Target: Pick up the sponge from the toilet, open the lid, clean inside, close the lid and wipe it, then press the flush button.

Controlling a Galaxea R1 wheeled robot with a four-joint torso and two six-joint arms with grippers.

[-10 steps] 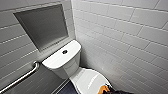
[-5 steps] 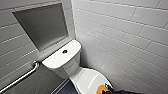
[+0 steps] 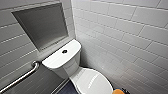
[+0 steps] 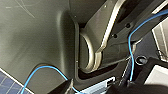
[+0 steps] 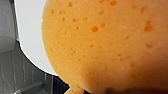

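The white toilet [image 3: 72, 66] stands in the corner with its lid [image 3: 93, 81] down. On the tank top sits the small dark round flush button [image 3: 64, 51]. The orange sponge [image 3: 118, 91] shows at the lower edge of the head view, just right of the lid's front. My right gripper [image 3: 124, 90], dark beside the sponge, is shut on it. Seen from the right wrist, the sponge [image 5: 107, 45] looms large and porous, with the white lid [image 5: 30, 32] behind it. The left wrist view takes in my own dark body and a blue cable [image 4: 130, 50], with nothing held there.
A metal grab bar [image 3: 22, 76] runs along the grey tiled wall left of the tank. A recessed niche [image 3: 42, 25] sits above the tank. The white tiled wall [image 3: 125, 37] stands close on the right. Dark floor [image 3: 66, 88] shows left of the bowl.
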